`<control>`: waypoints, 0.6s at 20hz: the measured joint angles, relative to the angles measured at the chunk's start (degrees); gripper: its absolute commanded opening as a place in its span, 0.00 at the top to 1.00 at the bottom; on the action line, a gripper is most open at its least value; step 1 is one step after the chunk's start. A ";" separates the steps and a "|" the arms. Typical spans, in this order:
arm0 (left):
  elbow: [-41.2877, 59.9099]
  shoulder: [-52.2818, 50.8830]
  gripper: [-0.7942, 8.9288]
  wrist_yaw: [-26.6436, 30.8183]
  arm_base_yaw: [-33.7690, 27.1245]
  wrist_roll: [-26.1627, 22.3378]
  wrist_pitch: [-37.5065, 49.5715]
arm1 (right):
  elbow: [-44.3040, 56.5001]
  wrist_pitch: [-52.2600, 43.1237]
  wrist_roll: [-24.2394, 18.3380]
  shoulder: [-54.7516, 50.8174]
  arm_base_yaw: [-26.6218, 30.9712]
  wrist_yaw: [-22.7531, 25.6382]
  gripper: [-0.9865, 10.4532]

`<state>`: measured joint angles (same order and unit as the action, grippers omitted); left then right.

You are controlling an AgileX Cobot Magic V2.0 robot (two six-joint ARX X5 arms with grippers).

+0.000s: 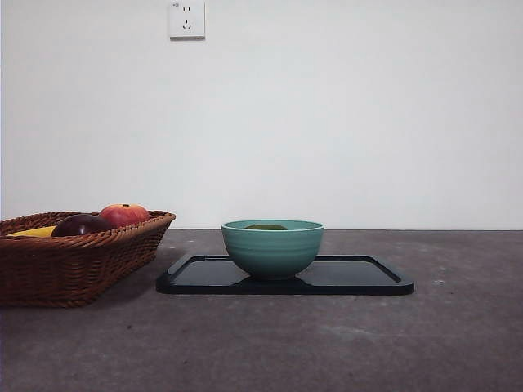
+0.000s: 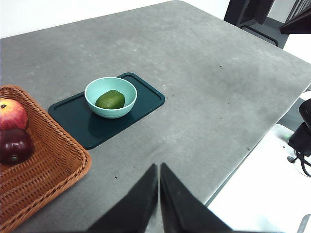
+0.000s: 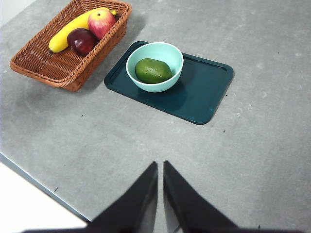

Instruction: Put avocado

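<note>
Avocado (image 3: 152, 70) sits in teal bowl (image 3: 154, 66) on tray (image 3: 204, 92). I see both grippers, left (image 2: 159, 194) and right (image 3: 160, 194), fingers closed, empty, well back. Risk: later sweep nudging bowl off tray.

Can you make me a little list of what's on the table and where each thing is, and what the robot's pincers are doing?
avocado: lying inside the bowl
bowl: light teal, standing on the tray
tray: dark, flat on the grey table
basket: wicker, beside the tray
in the basket: banana, red apple, dark purple fruit
left pincer: shut, empty, up above the table, away from the bowl
right pincer: shut, empty, also held back above the table
</note>
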<state>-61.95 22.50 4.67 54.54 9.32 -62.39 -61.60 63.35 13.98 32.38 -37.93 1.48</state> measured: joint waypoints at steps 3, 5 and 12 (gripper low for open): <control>0.00 0.00 0.91 -0.02 -1.20 0.00 0.00 | 0.00 0.00 0.00 0.00 0.00 0.02 0.90; 0.00 0.00 0.91 -0.02 -6.54 0.00 0.00 | 0.00 0.00 0.00 0.00 0.00 0.00 0.90; 6.27 -1.11 0.91 -0.02 -40.68 -9.94 13.14 | -0.02 0.00 0.00 0.00 0.00 0.00 0.90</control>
<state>-55.68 21.39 4.64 13.87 -0.62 -49.25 -61.63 63.35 13.98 32.38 -37.93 1.48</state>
